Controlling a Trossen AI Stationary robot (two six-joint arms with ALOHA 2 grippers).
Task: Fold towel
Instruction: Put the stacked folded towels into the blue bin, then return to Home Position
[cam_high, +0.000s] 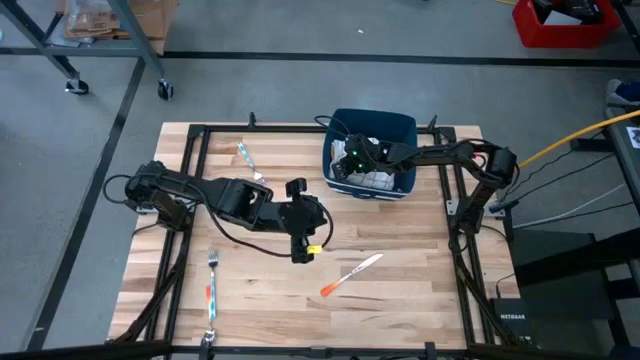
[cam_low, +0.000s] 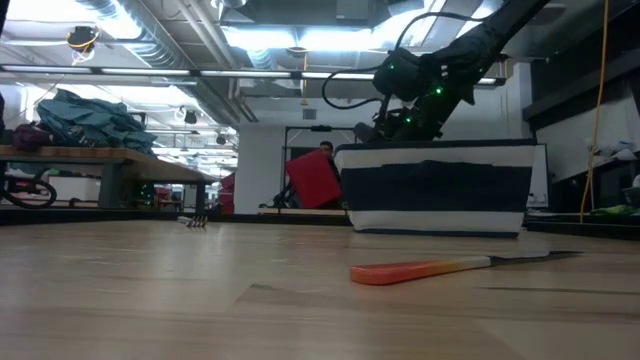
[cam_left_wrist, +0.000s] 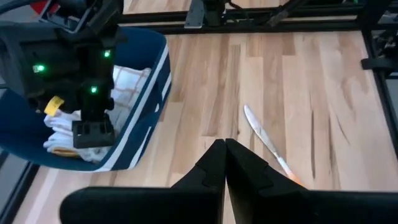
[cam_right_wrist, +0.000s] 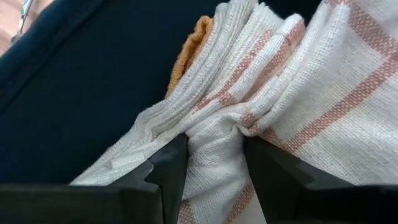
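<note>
- We judge the task barely begun: the towel (cam_right_wrist: 298, 93), white with reddish stripes, lies bunched in the navy basket (cam_high: 400, 125) at the far edge of the desk (cam_high: 400, 300), with no fold made.
- Our right gripper (cam_right_wrist: 211, 162) reaches down into the basket, its fingers (cam_right_wrist: 165, 168) clamping a bunched ridge of the towel between them.
- Our left gripper (cam_left_wrist: 224, 158) waits above mid-desk, fingers clenched on nothing, near the orange-handled knife (cam_high: 350, 273).
- What remains, as we read it: lift the towel out, spread it flat on the desk, then fold it.
</note>
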